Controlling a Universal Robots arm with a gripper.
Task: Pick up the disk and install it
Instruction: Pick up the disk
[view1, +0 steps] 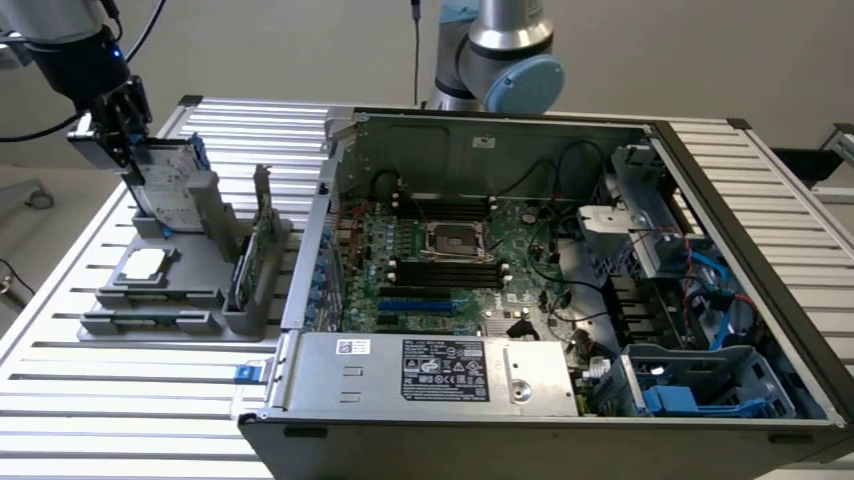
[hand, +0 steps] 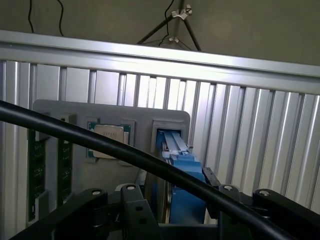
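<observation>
Silver-grey disk (view1: 166, 186) in its blue carrier (hand: 182, 200) stands on edge in a slot of the grey fixture block (view1: 187, 300), at the back on the exterior view's left, well apart from the open PC case (view1: 400, 395). You've got the gripper (view1: 130, 152) right at the disk's top end, slightly toward the exterior view's left of it. Its jaws are spread wide w/ no grip on anything. In the wrist view the black finger linkages (hand: 127, 210) sit either side of the carrier, w/ the disk between them. Can't tell from either view whether a pad actually touches the carrier. On the same block, a square silver chip (view1: 144, 264) lies flat in a recess just in front of the disk's slot, green memory sticks (hand: 36, 160) sit in slots beside it, and a card (view1: 262, 245) stands upright on the side nearest the case. The block rests on the slatted aluminium table (view1: 107, 410). The case lies on its side w/ the motherboard (view1: 441, 265) exposed, the PSU (view1: 441, 372) along the near edge, and blue plastic caddies (view1: 707, 385) in the corner at the exterior view's right. A black cable (hand: 100, 141) crosses the wrist view in front of the fixture.
</observation>
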